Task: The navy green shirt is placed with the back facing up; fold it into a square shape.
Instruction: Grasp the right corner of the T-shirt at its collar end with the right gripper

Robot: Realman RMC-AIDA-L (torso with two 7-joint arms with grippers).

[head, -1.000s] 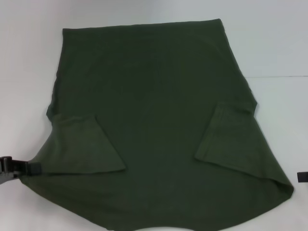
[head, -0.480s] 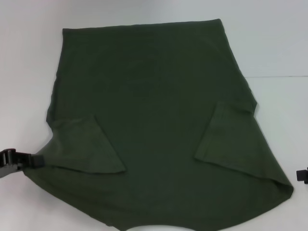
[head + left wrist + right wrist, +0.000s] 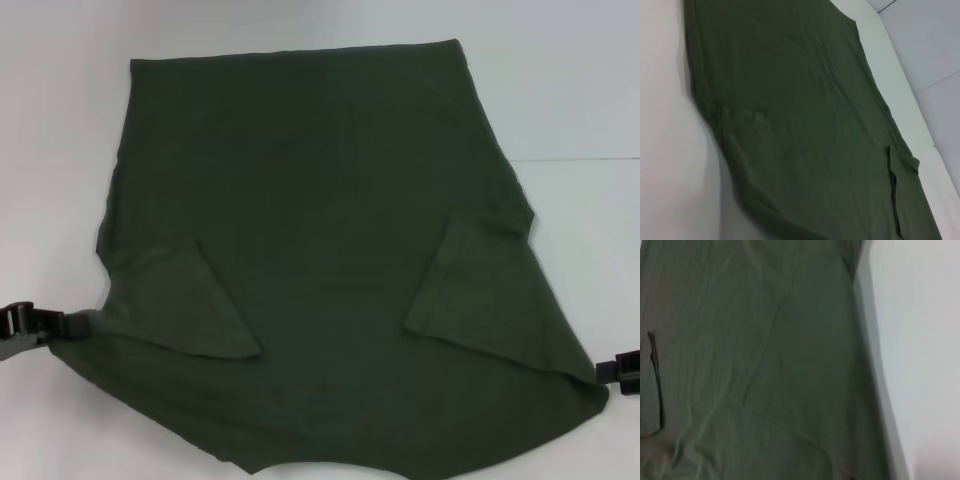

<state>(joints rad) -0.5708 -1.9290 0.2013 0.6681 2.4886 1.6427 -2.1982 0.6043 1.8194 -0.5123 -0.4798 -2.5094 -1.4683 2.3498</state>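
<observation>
The navy green shirt (image 3: 320, 200) lies spread on the white table (image 3: 570, 100), plain back up, with both sleeves folded inward onto the body. My left gripper (image 3: 78, 325) is at the shirt's near left corner, shut on the fabric edge there. At the near right corner, my right gripper (image 3: 603, 373) shows only as a dark tip against the cloth and is opening. The near edge of the shirt is drawn up between the two corners. The left wrist view shows the shirt (image 3: 790, 125) from the side, and the right wrist view is filled with its cloth (image 3: 750, 365).
Bare white table surrounds the shirt on the left (image 3: 50, 180), the right and at the back. A faint seam (image 3: 580, 158) runs across the table at the right.
My left gripper has moved away from me with the shirt's near left corner. The near edge has come into view at the bottom, and the left corner has drawn in.
</observation>
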